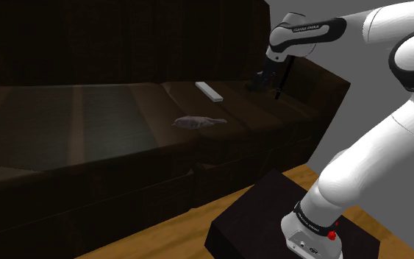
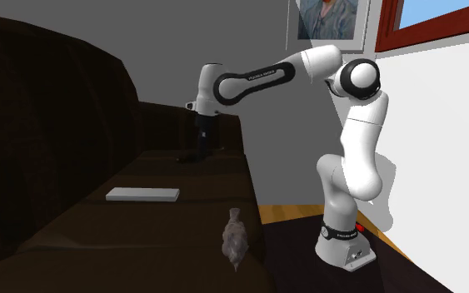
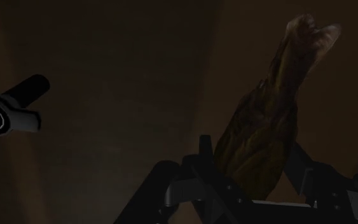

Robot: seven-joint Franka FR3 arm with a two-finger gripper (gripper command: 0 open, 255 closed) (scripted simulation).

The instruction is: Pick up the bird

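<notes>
A brown feathered bird (image 3: 268,111) stands lengthwise between my gripper's (image 3: 252,153) two black fingers, its fanned end pointing away from the hand. One finger (image 3: 203,159) lies against its side and the other against the opposite side, so the gripper is shut on it. In the shoulder view the gripper (image 1: 259,82) is low over the dark brown sofa's seat (image 1: 124,110), at its far right end beside the armrest. The second exterior view shows the gripper (image 2: 197,155) pointing down at the far end of the seat.
A grey feathery lump (image 1: 198,122) (image 2: 236,237) lies at the seat's front edge. A flat white bar (image 1: 209,90) (image 2: 142,194) rests on the cushion between it and the gripper. The backrest (image 1: 124,37) rises behind. My stand (image 1: 286,221) sits on a dark box on a wooden floor.
</notes>
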